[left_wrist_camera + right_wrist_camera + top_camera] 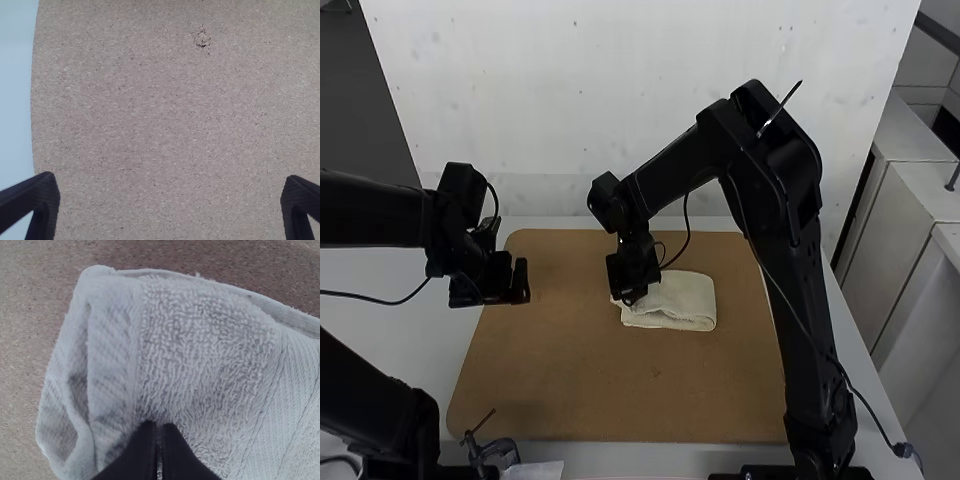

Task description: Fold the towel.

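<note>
Left claw (519,283) above left edge of brown board (620,390), black fingers spread wide, nothing between them; pale table (390,330) extends left of it. Farther right, well apart from left claw, right claw (633,297) points down at near-left part of towel (692,300), fingertips pressed together over terry surface; cannot tell if any cloth is pinched. Towel lies on board, folded in layers, mostly right of right claw, end beside claw rumpled, loop of edge standing open.
</note>
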You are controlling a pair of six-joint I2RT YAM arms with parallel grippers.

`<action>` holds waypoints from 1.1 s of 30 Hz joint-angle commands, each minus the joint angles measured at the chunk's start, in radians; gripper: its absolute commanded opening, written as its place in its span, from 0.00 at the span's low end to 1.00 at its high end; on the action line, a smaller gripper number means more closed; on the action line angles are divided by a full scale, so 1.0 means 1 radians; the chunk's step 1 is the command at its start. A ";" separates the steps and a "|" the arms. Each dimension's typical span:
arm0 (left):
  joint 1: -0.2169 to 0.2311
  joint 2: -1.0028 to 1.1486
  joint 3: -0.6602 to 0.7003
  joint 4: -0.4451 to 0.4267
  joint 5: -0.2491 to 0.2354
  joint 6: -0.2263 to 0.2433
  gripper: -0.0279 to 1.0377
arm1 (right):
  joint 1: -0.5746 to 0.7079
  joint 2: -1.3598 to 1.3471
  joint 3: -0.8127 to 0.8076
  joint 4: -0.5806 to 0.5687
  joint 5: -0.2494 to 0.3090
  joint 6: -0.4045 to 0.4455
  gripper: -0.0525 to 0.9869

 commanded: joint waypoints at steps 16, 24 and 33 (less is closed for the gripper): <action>0.013 0.005 -0.024 0.038 0.010 0.007 0.96 | -0.005 -0.065 0.081 -0.041 0.030 -0.007 0.44; 0.013 -0.045 -0.004 0.035 0.016 0.010 0.96 | -0.111 -0.203 0.058 -0.095 0.026 -0.010 0.96; 0.040 -0.070 0.030 0.021 0.009 0.018 0.96 | -0.297 -0.412 -0.187 -0.007 0.029 -0.058 0.97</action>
